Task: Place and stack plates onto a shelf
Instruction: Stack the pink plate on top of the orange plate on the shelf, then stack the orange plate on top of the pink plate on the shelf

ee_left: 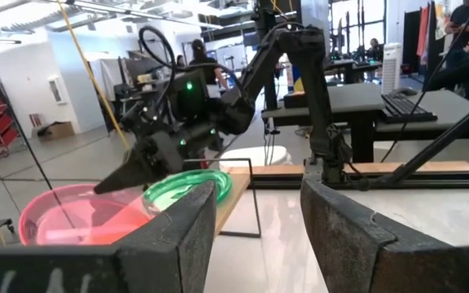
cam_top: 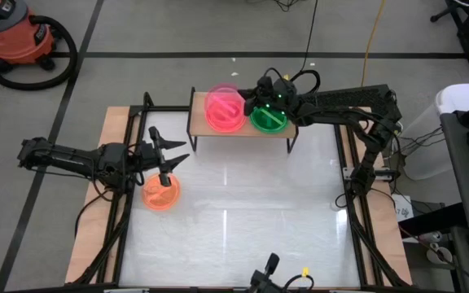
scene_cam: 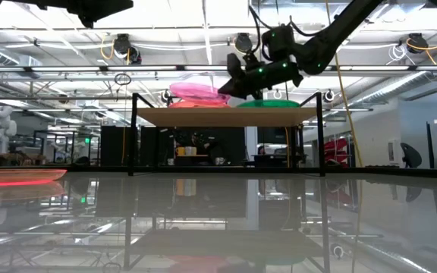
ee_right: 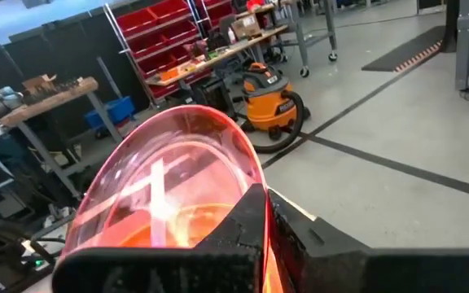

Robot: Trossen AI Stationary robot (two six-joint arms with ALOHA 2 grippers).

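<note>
Three plate positions are visible: a pink stack (cam_top: pixel 224 109) on the left half of the shelf (cam_top: pixel 198 129), a green plate (cam_top: pixel 267 120) on the right half, and one orange plate (cam_top: pixel 161 193) on the counter (cam_top: pixel 243 212) near its left edge. The number of plates inside the pink stack cannot be determined. The right pincer (cam_top: pixel 248 99) is above the shelf between the two piles, clamped on the rim of a tilted pink plate (ee_right: pixel 169 195). The left pincer (cam_top: pixel 170 155), fingers apart and empty, hovers high above the orange plate's far edge. An orange shop vacuum (cam_top: pixel 15 37) stands on the floor beyond the counter.
</note>
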